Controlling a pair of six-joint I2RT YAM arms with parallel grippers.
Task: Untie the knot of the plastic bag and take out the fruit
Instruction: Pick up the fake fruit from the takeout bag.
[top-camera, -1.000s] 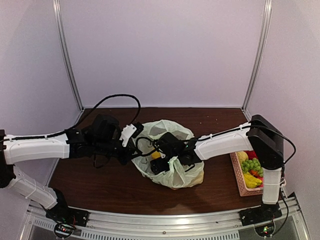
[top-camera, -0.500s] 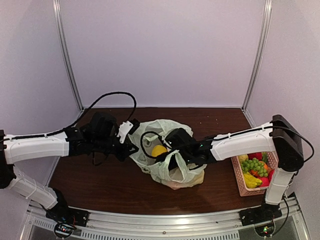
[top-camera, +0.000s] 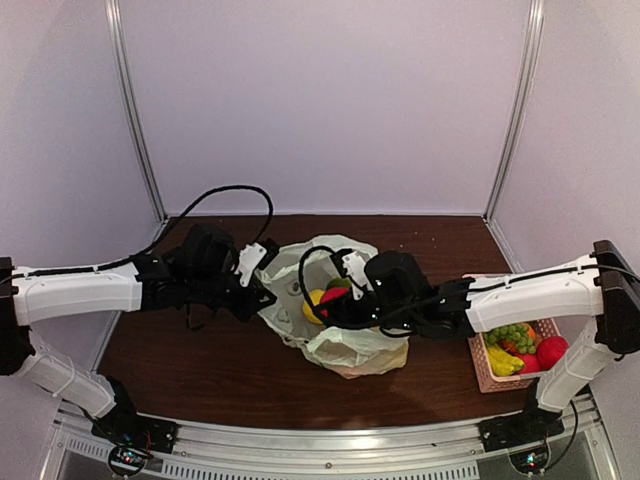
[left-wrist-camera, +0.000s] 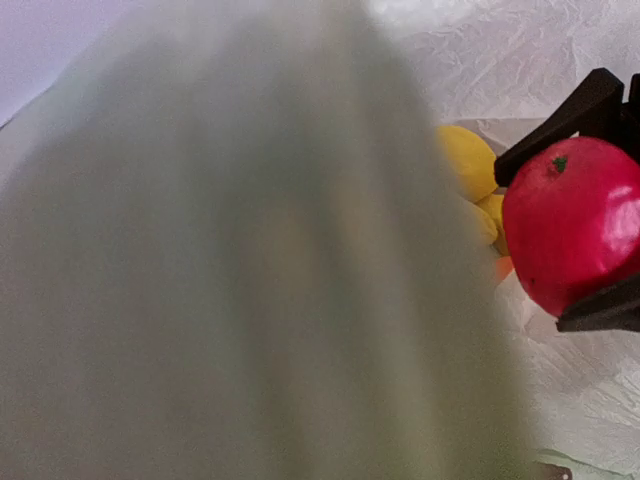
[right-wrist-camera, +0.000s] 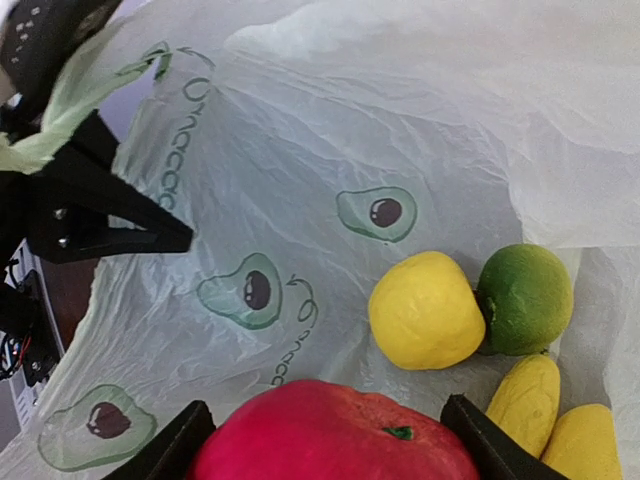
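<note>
one dark wooden table carries everything. two white-and-black arms reach over it from the sides, the left arm and the right arm, and they meet near the middle.

between them sits one pale green bag, crumpled, with its mouth open upward. the right wrist view shows avocado pictures printed on its inner wall.

one pink basket stands at the table's right edge, near the bag but not touching it. it holds one bunch of green grapes, one round red ball and a yellow piece. i cannot tell what else is in it.

the left gripper is at the bag's left rim with its jaws closed tight on a strip of the thin plastic. blurred plastic fills most of its own camera.

the right gripper is inside the bag's mouth. its two fingers stand wide apart and press on either side of one round red fruit, which is raised above the rest.

below it, on the bag's floor, the right wrist view shows four more pieces:
- one round yellow fruit, touching the green one
- one round green fruit
- two long yellow fruits, side by side

the left wrist view also shows a sliver of orange under the yellow ones.
</note>
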